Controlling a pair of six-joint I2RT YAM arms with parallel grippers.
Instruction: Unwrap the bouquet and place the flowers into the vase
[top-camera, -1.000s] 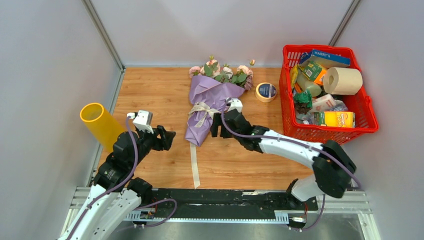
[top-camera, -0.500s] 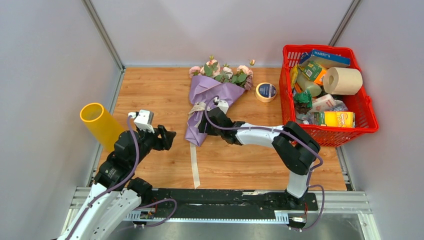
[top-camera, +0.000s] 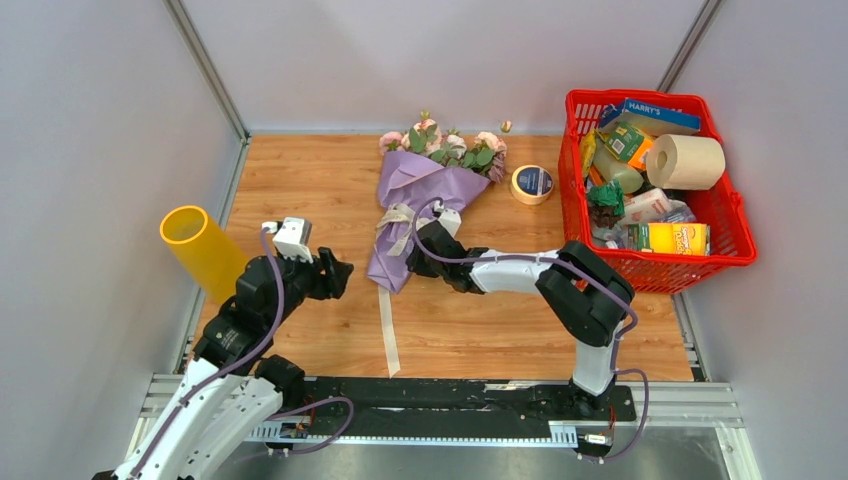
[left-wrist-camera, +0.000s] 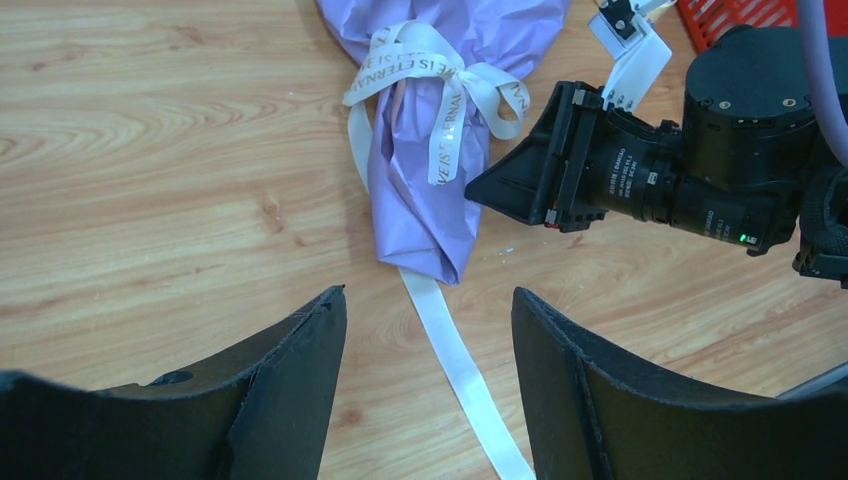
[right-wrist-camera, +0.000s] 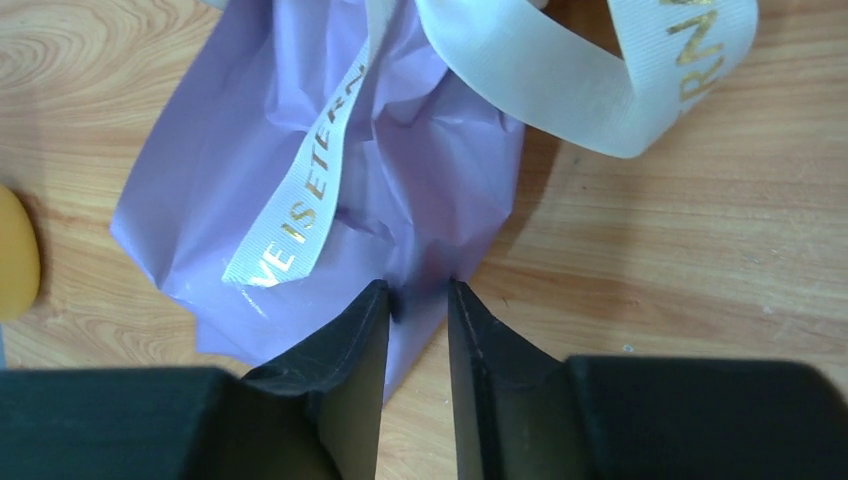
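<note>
Currently on the wooden table: bouquet, lying flat, flowers at the far end, narrow tip toward the arms, cream ribbon tied in a bow round the lilac paper, with one loose tail on the paper. Right gripper: jaws nearly together, pinching a fold of lilac paper at the cone's lower edge. Left gripper: jaws spread wide, holding nothing, high above the table, left of the cone's tip. Vase: yellow tube at the table's left edge, well apart from the bouquet.
</note>
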